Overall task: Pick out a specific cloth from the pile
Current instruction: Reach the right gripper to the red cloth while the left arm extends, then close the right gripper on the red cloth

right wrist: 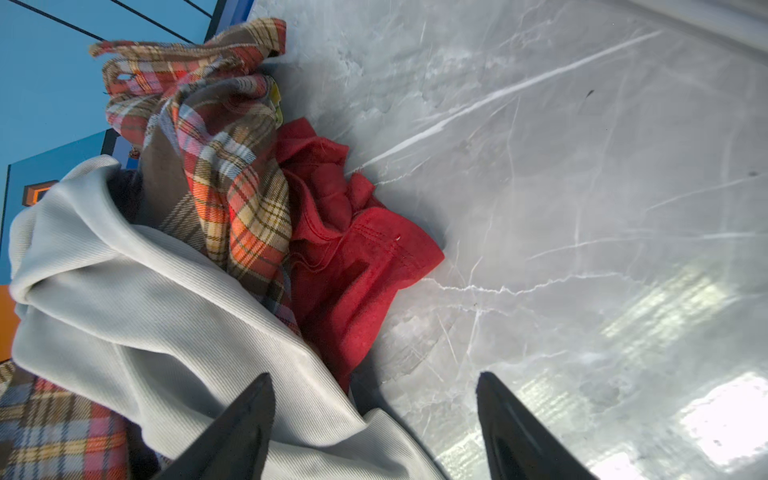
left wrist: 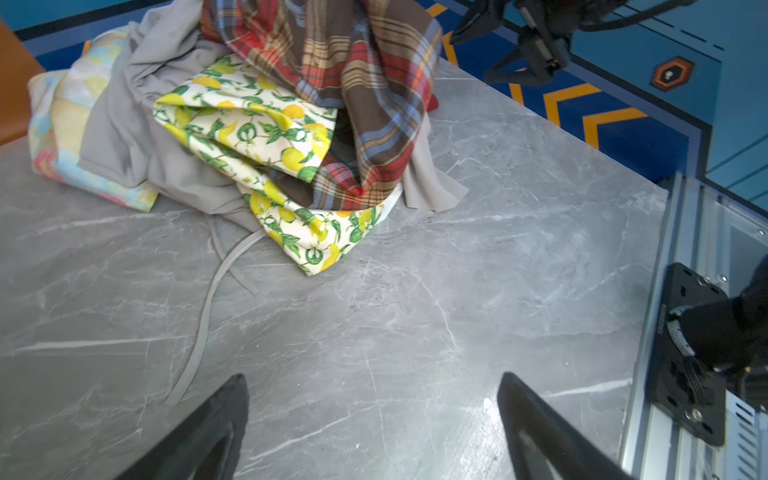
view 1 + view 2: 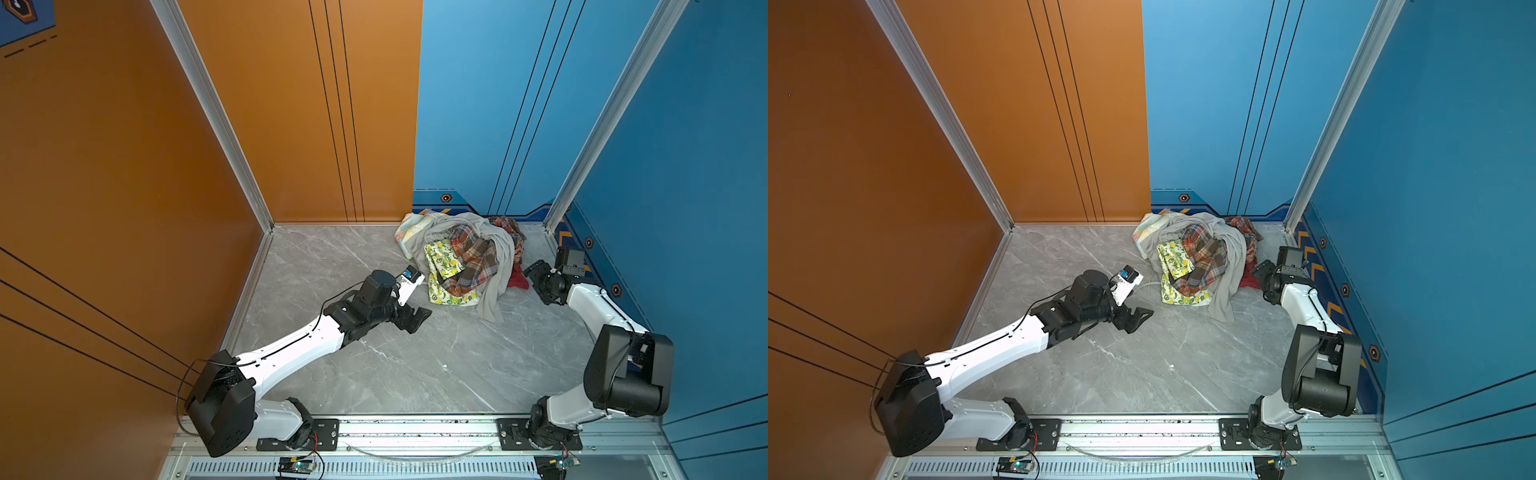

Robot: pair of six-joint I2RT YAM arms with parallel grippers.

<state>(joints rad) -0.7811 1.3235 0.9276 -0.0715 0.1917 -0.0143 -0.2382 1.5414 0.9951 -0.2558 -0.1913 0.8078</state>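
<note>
- Both tools gape empty: left tool (image 3: pixel 419 320) short of the pile (image 3: pixel 461 257), right tool (image 1: pixel 374 378) facing the cloth (image 1: pixel 353 257).
- The cloth pokes from under plaid fabric (image 1: pixel 232 199) at the pile's right edge, so that side probably suits.

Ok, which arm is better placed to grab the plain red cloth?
Right. The right gripper, open, sits beside the red cloth, poking out on that side of the pile. The left gripper is across it, by the lemon print.

I see orange wall (image 3: pixel 104 166) left, blue wall (image 3: pixel 706 166) right, grey marble floor (image 3: pixel 395 365), aluminium rail (image 3: pixel 415 428) along near edge.
</note>
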